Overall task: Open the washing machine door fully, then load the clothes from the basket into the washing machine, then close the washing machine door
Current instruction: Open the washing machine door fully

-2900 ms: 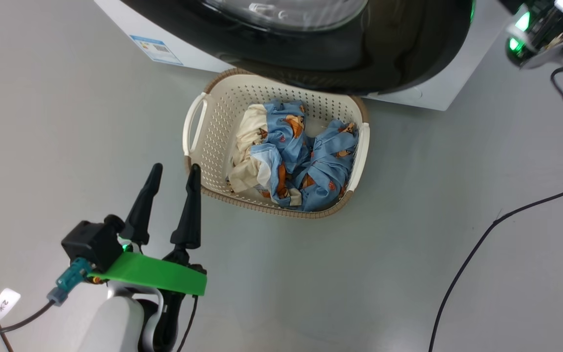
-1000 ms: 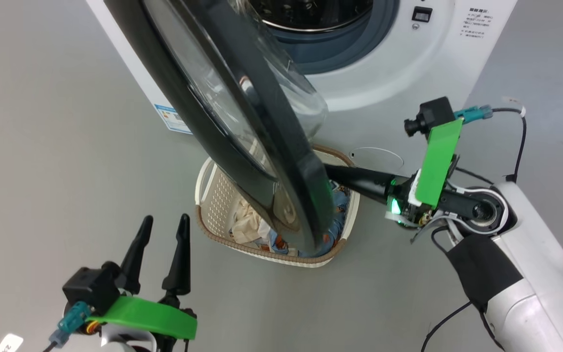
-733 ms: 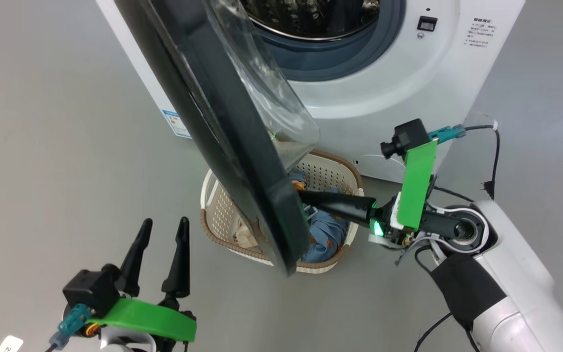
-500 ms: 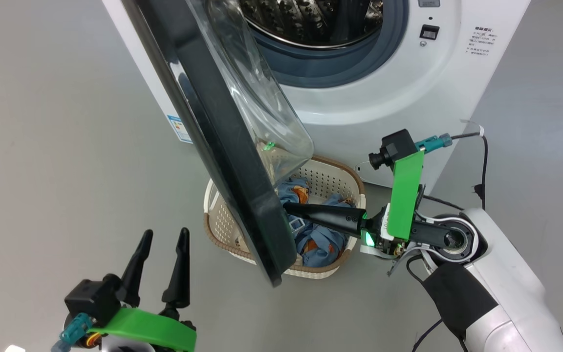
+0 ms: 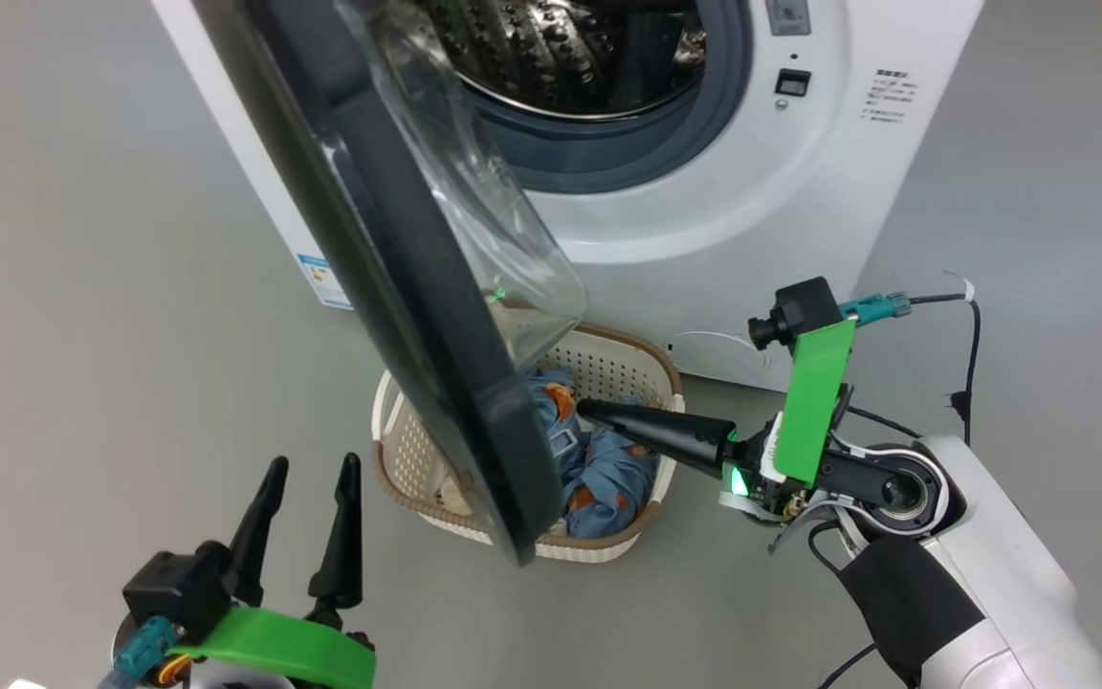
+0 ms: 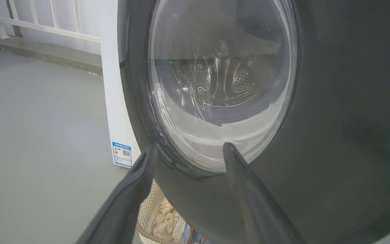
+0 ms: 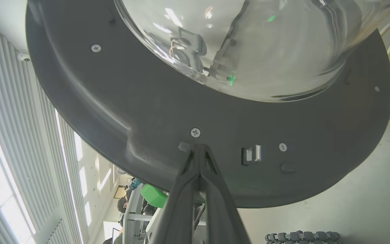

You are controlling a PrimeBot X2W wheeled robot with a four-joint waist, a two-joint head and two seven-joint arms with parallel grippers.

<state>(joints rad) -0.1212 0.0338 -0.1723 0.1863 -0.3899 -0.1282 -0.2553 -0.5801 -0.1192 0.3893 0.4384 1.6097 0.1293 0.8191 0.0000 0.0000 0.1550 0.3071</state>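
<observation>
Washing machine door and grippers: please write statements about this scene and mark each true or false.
1. The round washing machine door, glossy black rim and clear glass bowl, stands open; the perforated steel drum shows. True.
2. The right gripper is wide open. False: its fingers are pressed together, tips near the door's inner face.
3. The cream-white perforated plastic basket holds light-blue printed clothes. True.
4. The left gripper is shut on a cloth. False: it is open and empty.
5. The basket stands on top of the big white washing machine. False: it stands on the grey floor before it.
</observation>
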